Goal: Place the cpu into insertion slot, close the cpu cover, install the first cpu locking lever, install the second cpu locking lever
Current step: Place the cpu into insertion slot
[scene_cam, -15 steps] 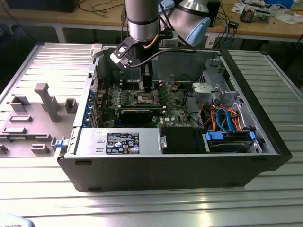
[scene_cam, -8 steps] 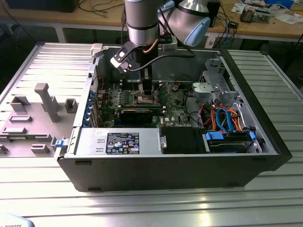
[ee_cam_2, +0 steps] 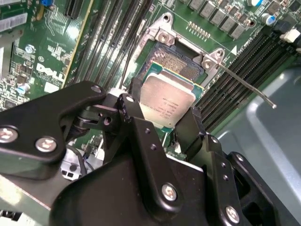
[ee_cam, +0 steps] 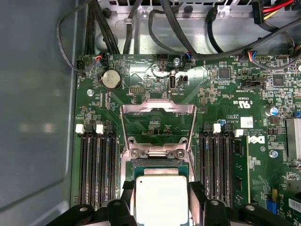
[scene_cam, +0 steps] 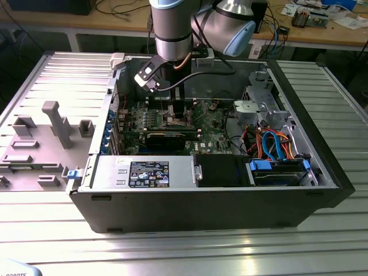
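Ribbed metal table (scene_cam: 184, 253) takes up the lower frame, with soft glare patches near the bottom edge. Along the top there's a wooden workbench (scene_cam: 322, 35) – cables (scene_cam: 123, 8) upper left, papers (scene_cam: 351, 22) upper right.

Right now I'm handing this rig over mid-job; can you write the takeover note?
The gripper is shut on the cpu, with fingers on two opposite edges.
The cpu sits over the insertion slot, with part of the pin field bare beyond it; I cannot tell whether it is seated.
The cpu cover is swung open, away from the slot.
One locking lever sticks out unlatched.
Done: no step finished.
Left: cpu not released, cover not closed, levers not latched.
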### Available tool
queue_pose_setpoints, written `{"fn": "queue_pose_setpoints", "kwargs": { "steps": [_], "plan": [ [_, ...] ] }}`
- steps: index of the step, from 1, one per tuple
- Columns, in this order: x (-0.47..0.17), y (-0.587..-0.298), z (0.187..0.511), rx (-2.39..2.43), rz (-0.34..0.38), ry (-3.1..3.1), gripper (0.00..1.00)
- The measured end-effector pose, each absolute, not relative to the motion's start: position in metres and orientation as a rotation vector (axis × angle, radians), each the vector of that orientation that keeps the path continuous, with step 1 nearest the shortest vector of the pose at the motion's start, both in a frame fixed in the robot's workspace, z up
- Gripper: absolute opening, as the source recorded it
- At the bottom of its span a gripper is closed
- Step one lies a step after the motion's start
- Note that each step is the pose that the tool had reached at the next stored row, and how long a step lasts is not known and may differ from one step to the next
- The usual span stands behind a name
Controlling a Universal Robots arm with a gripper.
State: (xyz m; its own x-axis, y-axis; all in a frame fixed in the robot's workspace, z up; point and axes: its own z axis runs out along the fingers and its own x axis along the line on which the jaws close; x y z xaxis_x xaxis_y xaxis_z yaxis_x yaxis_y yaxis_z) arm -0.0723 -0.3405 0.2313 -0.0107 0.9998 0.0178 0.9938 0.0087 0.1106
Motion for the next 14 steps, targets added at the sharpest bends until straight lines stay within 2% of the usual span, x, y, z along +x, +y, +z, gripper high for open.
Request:
{"fn": "queue_pose_setpoints", "kwargs": {
  "steps": [14],
  "plan": [
    [-0.0723,-0.3405,0.2265,2.162,0.141,2.184,0.54]
  ]
}}
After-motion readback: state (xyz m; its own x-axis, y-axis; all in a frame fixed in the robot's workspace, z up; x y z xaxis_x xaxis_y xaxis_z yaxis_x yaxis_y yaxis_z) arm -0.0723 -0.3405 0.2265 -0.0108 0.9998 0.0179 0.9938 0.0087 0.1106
